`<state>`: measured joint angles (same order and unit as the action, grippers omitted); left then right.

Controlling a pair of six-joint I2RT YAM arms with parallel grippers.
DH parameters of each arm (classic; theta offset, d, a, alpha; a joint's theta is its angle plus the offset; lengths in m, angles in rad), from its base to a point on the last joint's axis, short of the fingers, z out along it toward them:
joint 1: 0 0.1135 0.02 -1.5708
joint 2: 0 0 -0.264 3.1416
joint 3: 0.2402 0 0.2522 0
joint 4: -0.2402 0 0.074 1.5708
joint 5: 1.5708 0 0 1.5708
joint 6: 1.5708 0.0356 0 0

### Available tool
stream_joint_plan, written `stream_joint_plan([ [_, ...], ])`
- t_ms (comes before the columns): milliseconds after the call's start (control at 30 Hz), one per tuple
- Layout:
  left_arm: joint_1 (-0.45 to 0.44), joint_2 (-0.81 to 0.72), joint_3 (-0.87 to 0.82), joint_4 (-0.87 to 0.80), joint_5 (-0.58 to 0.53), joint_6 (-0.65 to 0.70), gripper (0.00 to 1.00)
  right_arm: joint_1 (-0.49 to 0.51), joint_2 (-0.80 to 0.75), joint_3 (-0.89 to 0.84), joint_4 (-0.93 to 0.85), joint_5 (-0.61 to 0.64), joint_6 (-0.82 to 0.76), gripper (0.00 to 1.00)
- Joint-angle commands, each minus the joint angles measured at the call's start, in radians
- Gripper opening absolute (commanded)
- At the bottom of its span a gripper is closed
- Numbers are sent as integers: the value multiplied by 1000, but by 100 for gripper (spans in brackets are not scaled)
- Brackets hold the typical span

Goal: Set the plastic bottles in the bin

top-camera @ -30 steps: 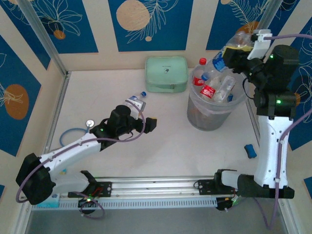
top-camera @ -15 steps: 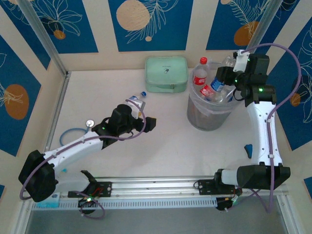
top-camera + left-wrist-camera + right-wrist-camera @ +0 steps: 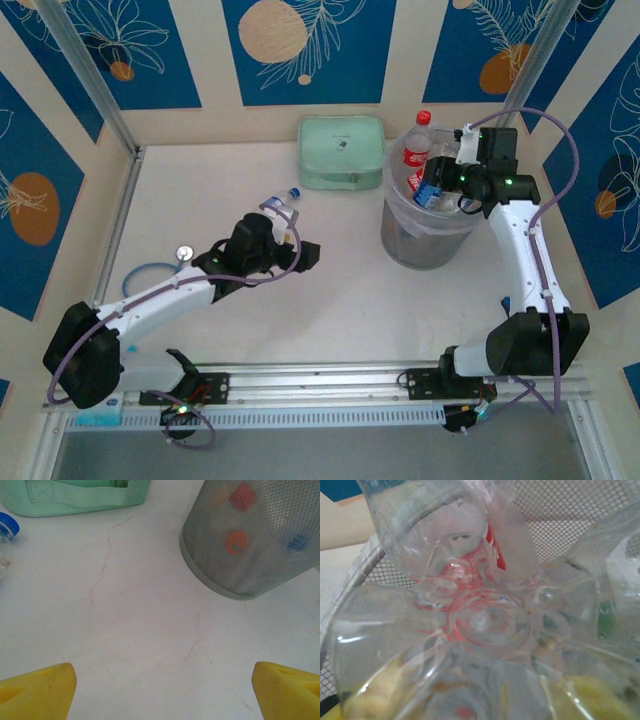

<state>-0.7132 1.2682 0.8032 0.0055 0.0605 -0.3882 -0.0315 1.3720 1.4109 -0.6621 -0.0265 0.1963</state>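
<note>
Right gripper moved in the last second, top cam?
Yes. The right gripper, holding a bottle, has swung left and toward the bases, from beyond the bin's far right rim to over its opening.

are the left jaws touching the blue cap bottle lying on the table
Apart. The left wrist view shows the blue-capped bottle at the upper left edge, with bare table between it and the yellow fingertips of the open left jaws.

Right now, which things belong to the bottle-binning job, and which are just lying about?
Job: bin; red-labelled bottle standing in it; clear bottle held by the right gripper above it; blue-capped bottle on the table.
Lying about: mint-green case; blue tube with a silver disc.
</note>
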Motion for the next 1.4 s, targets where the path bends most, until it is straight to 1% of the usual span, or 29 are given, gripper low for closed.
stream_joint_plan([
  [0,18,13,24,-18,32,-12,90,25,47,-37,-102,-77,95,4],
  [33,19,13,25,-21,34,-14,90,25,46,-22,-110,-73,95,9],
  [100,22,13,27,-27,39,-14,90,22,32,21,-127,-53,86,25],
  [167,26,11,28,-31,39,-12,90,16,16,89,-158,-31,66,45],
  [233,29,10,30,-34,39,-9,90,8,6,164,-196,-7,45,60],
  [333,38,13,45,-49,35,11,90,-2,-3,268,-246,9,24,87],
  [367,43,16,57,-63,33,22,90,-6,-4,300,-261,13,19,93],
  [433,53,25,87,-96,33,47,91,-14,-4,346,-274,26,10,97],
  [500,67,41,115,-127,35,74,92,-24,-2,375,-269,36,6,97],
  [533,75,51,128,-138,38,87,92,-30,4,388,-265,41,6,95],
  [600,94,72,145,-154,45,108,93,-32,24,416,-268,34,14,87],
  [700,131,106,163,-167,50,125,93,-21,54,411,-249,8,14,68],
  [767,159,126,170,-168,51,138,93,-15,80,405,-252,34,11,56],
  [833,187,143,175,-164,45,158,92,-12,94,381,-250,55,12,45],
  [867,202,156,181,-167,40,171,92,-9,98,361,-243,55,14,42],
  [1000,257,231,214,-146,33,226,91,-5,99,266,-203,38,23,38],
  [1067,274,298,273,-165,19,272,91,-5,103,220,-182,18,37,36],
  [1133,282,351,327,-188,-13,313,91,-5,108,185,-165,-1,49,36],
  [1300,293,447,390,-184,-41,390,93,-2,116,144,-151,-10,61,34],
  [1367,294,490,412,-193,-51,418,93,15,123,145,-161,-16,51,35],
])
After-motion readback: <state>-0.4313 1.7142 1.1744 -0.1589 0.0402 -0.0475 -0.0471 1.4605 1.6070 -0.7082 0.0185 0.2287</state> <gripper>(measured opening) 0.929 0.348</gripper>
